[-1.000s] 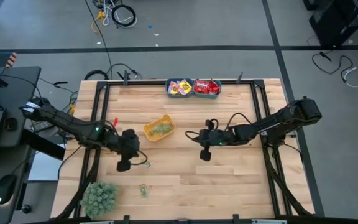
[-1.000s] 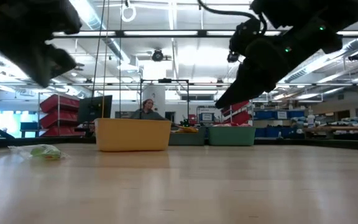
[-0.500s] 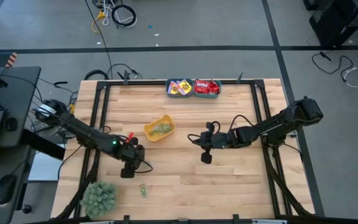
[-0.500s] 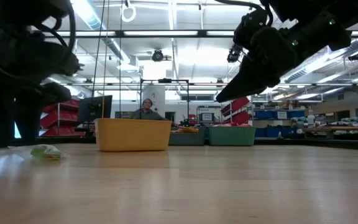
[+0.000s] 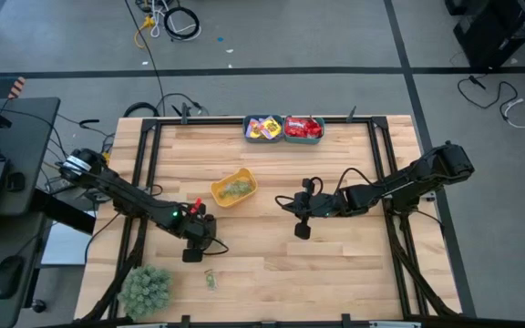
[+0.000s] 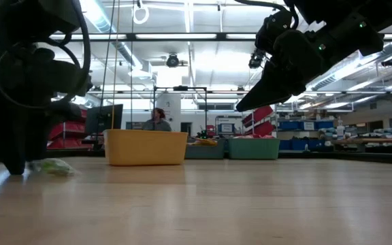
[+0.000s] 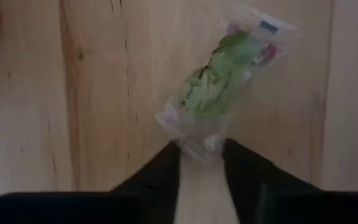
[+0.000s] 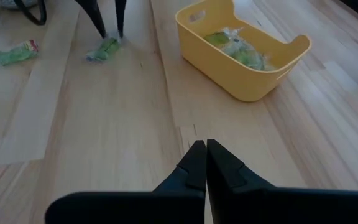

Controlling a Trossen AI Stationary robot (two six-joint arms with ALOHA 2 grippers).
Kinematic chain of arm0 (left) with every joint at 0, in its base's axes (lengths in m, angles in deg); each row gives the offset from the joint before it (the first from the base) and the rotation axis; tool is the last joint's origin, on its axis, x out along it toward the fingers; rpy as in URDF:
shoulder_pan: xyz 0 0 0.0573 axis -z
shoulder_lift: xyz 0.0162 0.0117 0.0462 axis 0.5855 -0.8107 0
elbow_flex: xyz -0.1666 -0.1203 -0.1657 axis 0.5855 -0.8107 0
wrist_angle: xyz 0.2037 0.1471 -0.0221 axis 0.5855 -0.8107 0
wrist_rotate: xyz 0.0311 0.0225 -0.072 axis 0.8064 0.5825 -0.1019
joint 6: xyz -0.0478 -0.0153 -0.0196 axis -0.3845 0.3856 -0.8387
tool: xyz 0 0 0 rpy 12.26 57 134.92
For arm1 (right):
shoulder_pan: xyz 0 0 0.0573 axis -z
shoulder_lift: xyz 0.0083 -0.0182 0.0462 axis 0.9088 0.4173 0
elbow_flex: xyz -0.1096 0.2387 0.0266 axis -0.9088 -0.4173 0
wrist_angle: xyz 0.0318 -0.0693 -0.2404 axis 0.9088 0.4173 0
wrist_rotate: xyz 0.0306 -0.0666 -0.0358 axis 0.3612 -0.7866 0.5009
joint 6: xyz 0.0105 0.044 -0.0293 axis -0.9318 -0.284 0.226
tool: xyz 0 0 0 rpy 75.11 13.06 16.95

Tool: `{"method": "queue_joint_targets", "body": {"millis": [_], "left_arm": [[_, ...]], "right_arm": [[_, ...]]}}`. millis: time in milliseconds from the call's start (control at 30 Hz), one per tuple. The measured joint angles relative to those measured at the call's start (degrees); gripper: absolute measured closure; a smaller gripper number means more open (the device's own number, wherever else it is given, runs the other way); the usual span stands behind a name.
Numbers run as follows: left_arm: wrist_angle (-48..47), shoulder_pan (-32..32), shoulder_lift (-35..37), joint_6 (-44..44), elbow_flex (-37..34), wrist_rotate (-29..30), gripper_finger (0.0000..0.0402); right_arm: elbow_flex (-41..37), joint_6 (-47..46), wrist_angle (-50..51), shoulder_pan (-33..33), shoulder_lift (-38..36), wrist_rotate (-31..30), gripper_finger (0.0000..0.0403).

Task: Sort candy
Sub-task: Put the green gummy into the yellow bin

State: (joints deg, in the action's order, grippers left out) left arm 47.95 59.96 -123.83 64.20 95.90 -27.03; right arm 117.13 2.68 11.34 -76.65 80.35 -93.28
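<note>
A green candy packet in clear wrap (image 7: 219, 74) lies flat on the table, to the near-left of the yellow bin. My left gripper (image 7: 201, 148) points down at it, open, with its fingertips on either side of the packet's nearer end (image 7: 194, 142); in the high view the gripper (image 5: 192, 255) covers the packet. A second green packet (image 5: 210, 280) lies near the table's near edge. My right gripper (image 8: 202, 144) hovers shut over the table's middle (image 5: 302, 230), holding nothing. My left gripper comes from above, pointing down, with its open fingers (image 7: 166, 158) flanking the packet's clear-wrap end (image 7: 194, 142). The packet lies flat on the table. Whether the fingers touch it, I cannot tell.
The yellow bin (image 5: 233, 189) holds green pieces. Two teal bins at the far edge hold yellow packets (image 5: 263, 128) and red packets (image 5: 303, 128). A green fuzzy plant ball (image 5: 146, 290) sits at the near left corner. Bare wood lies between the arms.
My left gripper has moved toward the table's near edge and slightly right, and has come down until its fingertips stand at the table around the green packet.
</note>
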Motion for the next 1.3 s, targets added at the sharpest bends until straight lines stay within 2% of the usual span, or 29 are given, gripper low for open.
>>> {"method": "queue_joint_targets", "body": {"millis": [133, 200, 567, 733, 800, 967, 1100, 1300], "left_arm": [[-1.15, 0.00, 0.12, 1.35, 1.24, 0.39, 0.0370], [-2.94, -0.03, 0.18, 1.95, 2.47, 1.56, 0.0391], [-10.68, -3.10, 6.29, 5.17, 9.50, 6.47, 0.0400], [-12.47, -10.88, 10.36, 0.81, 10.67, 13.51, 0.0401], [-12.23, -14.74, 11.44, 1.63, 10.60, 14.50, 0.0401], [-7.07, -22.74, 10.83, 10.51, 10.62, 13.91, 0.0401], [-6.48, -27.67, 8.84, 15.36, 10.60, 10.59, 0.0401], [-5.68, -29.29, 5.18, 23.20, 10.60, 8.31, 0.0401]], "right_arm": [[0.00, 0.01, 0.02, 0.00, 0.00, 0.00, 0.0403], [0.00, 0.01, 0.04, 0.00, 0.00, 0.00, 0.0403], [0.00, 0.01, 0.38, 0.00, 0.04, -0.02, 0.0403], [0.00, 0.02, 0.34, 0.00, 0.04, -0.02, 0.0403], [0.00, 0.03, 0.34, 0.00, 0.04, -0.02, 0.0403], [0.00, 0.03, 0.41, 0.00, 0.07, -0.02, 0.0403], [0.00, 0.03, 0.48, 0.00, 0.07, -0.02, 0.0403], [0.00, 0.03, 0.58, -0.20, 0.07, -0.02, 0.0403]]}}
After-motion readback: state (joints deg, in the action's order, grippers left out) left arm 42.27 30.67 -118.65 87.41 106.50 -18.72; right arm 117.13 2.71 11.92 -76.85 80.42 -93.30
